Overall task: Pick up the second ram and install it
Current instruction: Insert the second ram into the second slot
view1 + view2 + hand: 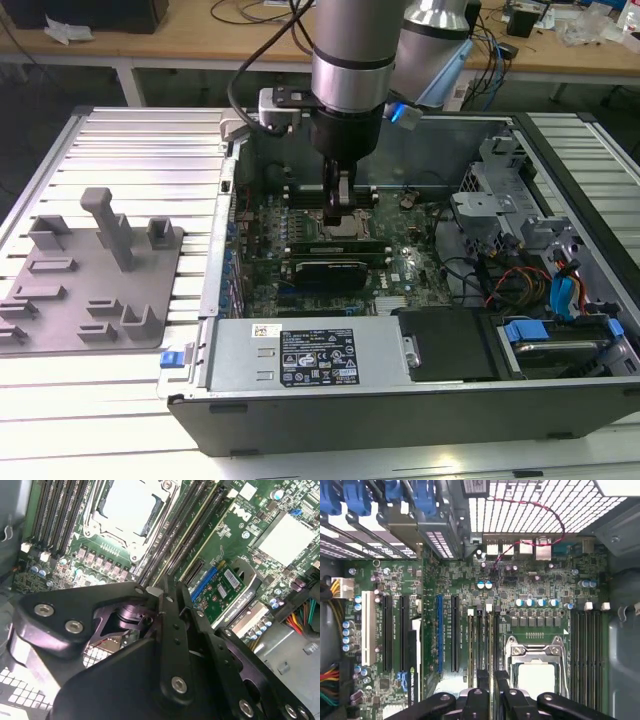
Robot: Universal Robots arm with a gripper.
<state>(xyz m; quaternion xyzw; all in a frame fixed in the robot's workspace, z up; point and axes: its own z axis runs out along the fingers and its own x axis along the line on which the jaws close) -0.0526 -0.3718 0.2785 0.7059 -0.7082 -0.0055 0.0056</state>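
Arm reaches down into the open computer case (560, 400); gripper (341, 208) sits low over the motherboard (400, 270), just beside the CPU socket (352, 228) in the exterior view; fingers (483, 680) narrow and close together, a thin gap between them in the first wrist view; cannot tell whether they press on anything. The second ram (335, 245) appears as a long dark stick standing in a slot directly under the gripper, beside the socket, on the side nearer the power supply (310, 352); in the first wrist view a stick in the slots (490, 640) runs up from the fingertips, alongside the socket (535, 672); whether it is fully seated cannot be told. Grey plastic holder tray (90, 280) lies on the slatted table (130, 140) at the exterior view's left, well apart from the case; its posts stand bare.
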